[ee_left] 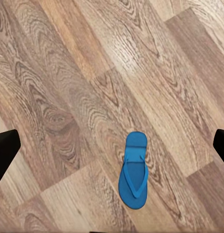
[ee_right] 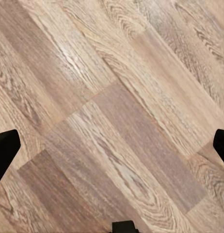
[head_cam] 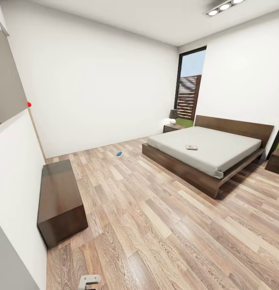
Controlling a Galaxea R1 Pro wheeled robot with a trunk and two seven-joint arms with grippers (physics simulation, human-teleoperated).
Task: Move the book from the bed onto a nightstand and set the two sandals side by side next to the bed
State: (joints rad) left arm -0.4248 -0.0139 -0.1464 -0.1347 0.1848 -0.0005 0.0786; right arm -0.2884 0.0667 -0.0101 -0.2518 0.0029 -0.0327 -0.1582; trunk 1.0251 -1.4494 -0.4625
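The book [head_cam: 191,148] lies flat on the bed [head_cam: 220,161], near the middle of the light-grey mattress and a little toward its near side edge, at about 2 o'clock in the head view. One nightstand [head_cam: 173,128] stands at the far corner of the bed by the window; a second nightstand [head_cam: 276,161] stands at the bed's other side, at 3 o'clock and partly cut by the frame. Either would take the book, and the far one looks easier to reach across open floor.

One blue sandal [head_cam: 119,154] lies alone on the wood floor [head_cam: 155,225] at about 12 o'clock, well apart from the bed frame. The left wrist view looks straight down on another blue sandal [ee_left: 133,170], sole on the boards with its strap up, between the dark fingertips [ee_left: 5,150] of the left gripper [ee_left: 112,148], whose jaws stand wide and hold nothing. It seems set up for a descent onto this sandal. The right gripper [ee_right: 112,148] likewise has its jaws wide over bare planks.

Open floor runs from the robot to the bed's near side and foot, giving plenty of room. A low dark bench [head_cam: 60,201] along the wall at 9 o'clock is the only edge to mind.
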